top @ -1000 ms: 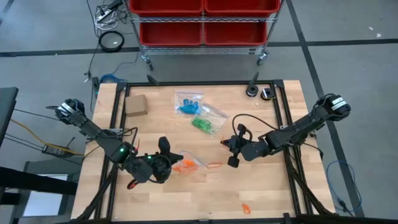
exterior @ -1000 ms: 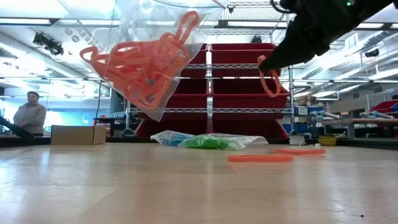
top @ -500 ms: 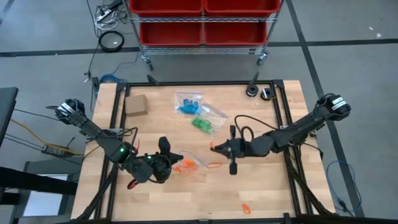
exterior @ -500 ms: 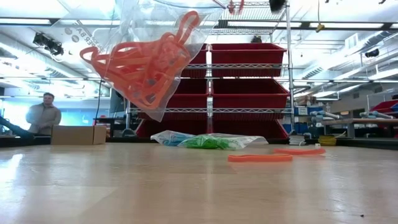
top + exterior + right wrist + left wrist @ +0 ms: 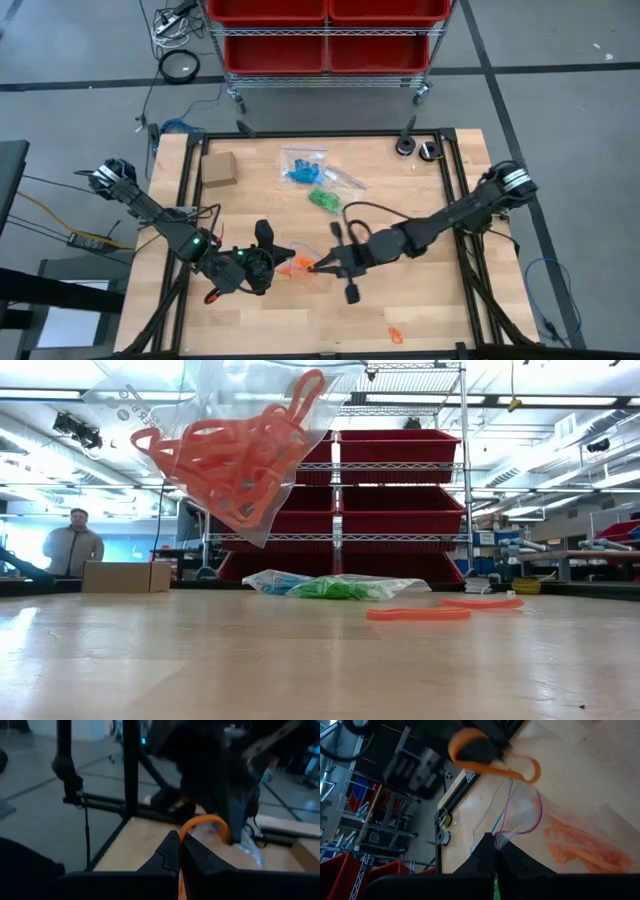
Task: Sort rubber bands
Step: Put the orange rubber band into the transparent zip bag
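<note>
My left gripper [image 5: 271,257] [image 5: 496,848] is shut on a clear zip bag [image 5: 303,262] [image 5: 225,455] that holds several orange rubber bands [image 5: 580,847]. In the low view the bag hangs clear above the table. My right gripper [image 5: 322,266] [image 5: 179,851] is shut on one orange rubber band [image 5: 204,824] [image 5: 492,766] and sits right beside the bag's open mouth. More orange bands [image 5: 417,614] lie loose on the table. My left gripper pinches the clear bag by its top edge [image 5: 506,836] at the open mouth. The bag is lifted clear of the table and hangs below the fingers, tilted, with the orange bands gathered in its lower part [image 5: 235,470]. My right gripper pinches the orange band [image 5: 186,834] between its two fingertips. The band is lifted clear and stands out in front of the fingers as an arched loop [image 5: 527,770], close to the bag's mouth.
A bag of blue bands [image 5: 303,168] and a bag of green bands [image 5: 325,200] lie toward the far middle. A tan cardboard box [image 5: 218,168] sits at the far left. One orange band [image 5: 396,335] lies near the near edge. A person [image 5: 72,545] stands beyond the table.
My right gripper has moved toward the table's left and near edge, from the middle right to the bag's mouth, carrying the orange band. It has left the low view. The bag has stayed in my left gripper, shifting only slightly.
</note>
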Motion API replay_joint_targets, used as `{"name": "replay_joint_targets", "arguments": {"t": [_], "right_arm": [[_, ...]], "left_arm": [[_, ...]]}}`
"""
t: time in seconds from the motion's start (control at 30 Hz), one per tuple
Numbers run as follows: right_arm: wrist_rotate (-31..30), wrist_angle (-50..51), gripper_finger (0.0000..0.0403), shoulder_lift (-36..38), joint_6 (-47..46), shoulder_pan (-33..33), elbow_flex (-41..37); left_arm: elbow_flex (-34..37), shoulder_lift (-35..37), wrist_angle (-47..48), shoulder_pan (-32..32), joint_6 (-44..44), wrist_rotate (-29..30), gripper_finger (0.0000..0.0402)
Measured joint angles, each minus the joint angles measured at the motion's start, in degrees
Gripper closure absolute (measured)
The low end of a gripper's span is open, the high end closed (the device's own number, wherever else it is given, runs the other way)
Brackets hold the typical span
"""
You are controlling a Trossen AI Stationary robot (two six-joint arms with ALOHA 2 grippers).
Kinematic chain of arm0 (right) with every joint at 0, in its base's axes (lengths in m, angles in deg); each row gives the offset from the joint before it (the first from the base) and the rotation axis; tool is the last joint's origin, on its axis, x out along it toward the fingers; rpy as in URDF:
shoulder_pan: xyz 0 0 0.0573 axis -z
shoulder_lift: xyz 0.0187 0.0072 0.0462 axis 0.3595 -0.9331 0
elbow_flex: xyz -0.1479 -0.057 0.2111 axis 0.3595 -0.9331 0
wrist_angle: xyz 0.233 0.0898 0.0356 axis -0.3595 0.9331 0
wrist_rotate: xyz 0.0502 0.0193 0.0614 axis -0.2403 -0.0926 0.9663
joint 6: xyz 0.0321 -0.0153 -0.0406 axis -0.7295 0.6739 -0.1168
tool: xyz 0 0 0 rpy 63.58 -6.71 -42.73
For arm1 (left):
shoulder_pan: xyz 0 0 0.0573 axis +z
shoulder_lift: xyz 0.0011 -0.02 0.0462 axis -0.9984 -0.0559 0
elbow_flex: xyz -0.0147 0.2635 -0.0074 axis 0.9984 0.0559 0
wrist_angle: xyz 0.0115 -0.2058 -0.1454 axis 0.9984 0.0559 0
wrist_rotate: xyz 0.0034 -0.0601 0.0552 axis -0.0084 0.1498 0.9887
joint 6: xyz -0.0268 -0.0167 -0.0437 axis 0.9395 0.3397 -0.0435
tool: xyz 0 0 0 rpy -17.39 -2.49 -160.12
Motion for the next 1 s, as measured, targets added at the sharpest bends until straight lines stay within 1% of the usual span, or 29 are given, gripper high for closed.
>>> {"name": "replay_joint_targets", "arguments": {"t": [0.13,0.3,0.4,0.67,1.0], "right_arm": [[0.92,3.21,0.0403,-2.50,-1.83,1.45,2.49],[0.79,7.24,0.0403,-2.41,-3.91,2.28,2.77],[0.73,7.66,0.0403,-1.43,-3.79,2.33,2.77],[-0.80,6.45,0.0403,1.66,0.35,2.20,2.79],[-0.98,2.29,0.0403,1.84,4.15,2.29,2.81]], "left_arm": [[0.01,0.00,0.02,0.00,-0.03,0.00,0.0396],[0.02,0.00,0.00,0.00,-0.07,0.00,0.0396],[0.02,0.00,0.00,0.00,-0.07,0.00,0.0396],[0.02,0.00,0.01,0.00,-0.09,0.00,0.0396],[0.02,0.00,-0.03,0.00,-0.09,-0.02,0.0396]]}}
